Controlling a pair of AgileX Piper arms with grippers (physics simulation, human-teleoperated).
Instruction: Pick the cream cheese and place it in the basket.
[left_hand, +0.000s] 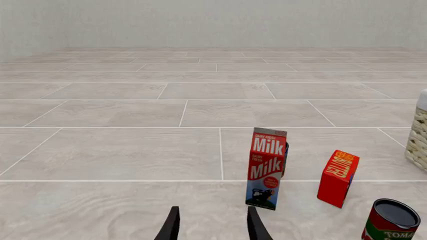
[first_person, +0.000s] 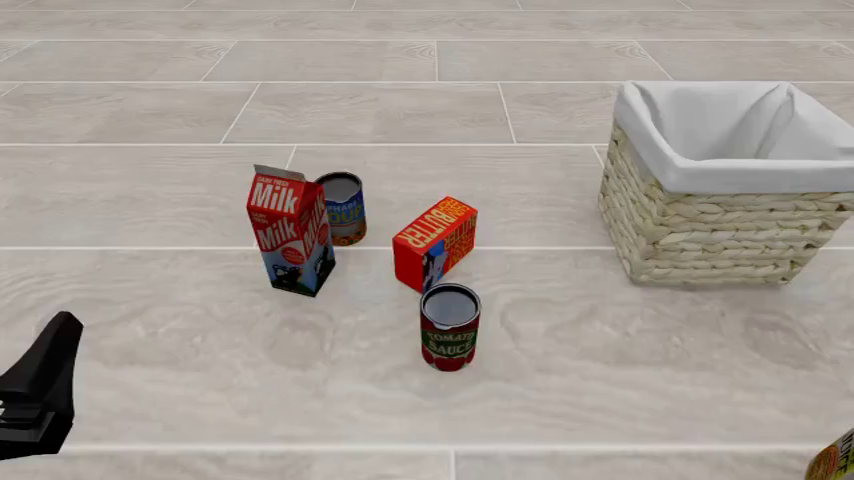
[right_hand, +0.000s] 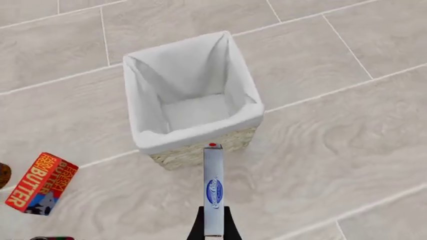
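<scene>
Cream cheese (right_hand: 213, 192): small flat box seen edge-on, pale with a blue oval label, held up in the air, near end pinched between the right jaws, far end reaching over the basket's near rim. Basket (first_person: 694, 225): pale woven wicker, white cloth lining, upright, open.

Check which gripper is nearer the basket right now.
Right. The right gripper, holding the cream cheese, hovers above, just short of the basket. The left gripper sits low, far across the floor short of the milk carton.
</scene>
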